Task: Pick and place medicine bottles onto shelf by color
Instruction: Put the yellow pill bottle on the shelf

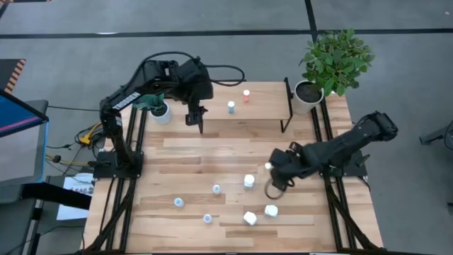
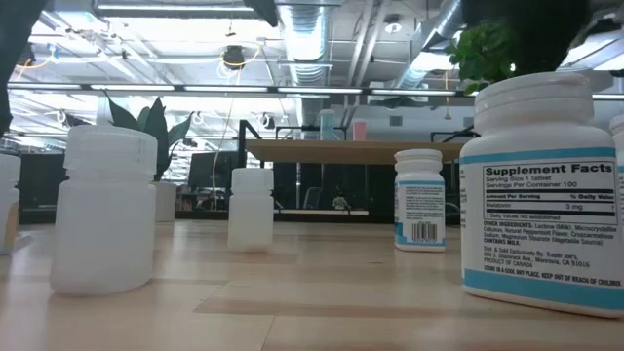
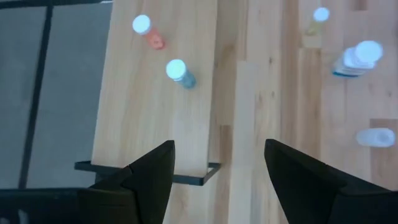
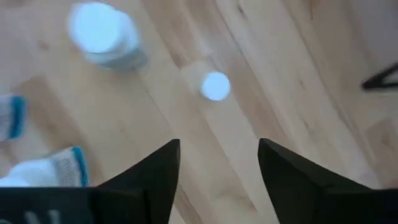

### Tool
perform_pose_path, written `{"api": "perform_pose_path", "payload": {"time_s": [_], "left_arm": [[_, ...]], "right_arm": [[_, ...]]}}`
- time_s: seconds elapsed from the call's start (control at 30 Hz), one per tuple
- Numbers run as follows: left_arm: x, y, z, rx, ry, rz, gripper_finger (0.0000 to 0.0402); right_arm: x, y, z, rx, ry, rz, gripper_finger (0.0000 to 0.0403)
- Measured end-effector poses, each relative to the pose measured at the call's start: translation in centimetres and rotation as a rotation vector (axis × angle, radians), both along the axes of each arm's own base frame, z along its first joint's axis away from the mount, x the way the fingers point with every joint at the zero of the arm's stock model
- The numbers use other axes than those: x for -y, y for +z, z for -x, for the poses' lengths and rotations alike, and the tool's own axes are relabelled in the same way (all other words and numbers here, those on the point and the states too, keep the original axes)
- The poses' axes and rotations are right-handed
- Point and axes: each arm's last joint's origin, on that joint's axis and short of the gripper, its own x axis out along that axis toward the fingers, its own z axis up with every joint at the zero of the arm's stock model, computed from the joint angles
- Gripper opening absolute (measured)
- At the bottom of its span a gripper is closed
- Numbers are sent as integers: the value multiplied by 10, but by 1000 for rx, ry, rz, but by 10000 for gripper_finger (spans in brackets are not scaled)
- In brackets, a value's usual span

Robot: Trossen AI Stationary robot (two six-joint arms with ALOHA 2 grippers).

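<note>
The shelf point(image 1: 262, 106), a light wood top on black legs, stands at the table's far side. On it stand a blue bottle point(image 1: 231, 107) and a red bottle point(image 1: 246, 95); both also show in the left wrist view, blue point(image 3: 179, 71) and red point(image 3: 149, 34). My left gripper point(image 1: 195, 117) hangs open and empty over the shelf's left end point(image 3: 155, 143). My right gripper point(image 1: 274, 185) is open and empty above the table's middle right, over several white bottles: one upright point(image 1: 248, 181), two chunky ones point(image 1: 249, 218) point(image 1: 271, 210). A small bottle point(image 4: 215, 86) stands ahead of its fingers.
More small bottles stand near the front of the table point(image 1: 216, 189) point(image 1: 179, 202) point(image 1: 207, 219). A potted green plant point(image 1: 333, 60) stands at the far right corner, and a white pot point(image 1: 161, 112) beside the left arm. The low view shows a labelled bottle point(image 2: 541, 190) close up.
</note>
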Motion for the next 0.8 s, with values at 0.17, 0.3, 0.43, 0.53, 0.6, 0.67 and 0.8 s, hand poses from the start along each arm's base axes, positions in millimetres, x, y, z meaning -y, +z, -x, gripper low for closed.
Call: {"api": "perform_pose_path", "payload": {"time_s": [0.17,0.3,0.43,0.53,0.6,0.67,0.8], "left_arm": [[3,4,5,23,-37,32,236],[7,16,21,69,-49,26,236],[13,30,40,124,-45,25,236],[19,38,53,172,-45,59,236],[22,43,61,194,-40,62,235],[26,45,67,202,-42,65,235],[30,44,80,203,-40,80,235]], "right_arm": [[17,-15,-16,-118,47,-96,264],[22,-19,-22,-132,108,-108,265],[25,-23,-29,-114,137,-121,265],[28,-32,-36,-134,160,-112,265],[31,-38,-41,-149,166,-108,265],[33,-46,-46,-175,166,-105,265],[36,-59,-52,-218,166,-100,265]]}}
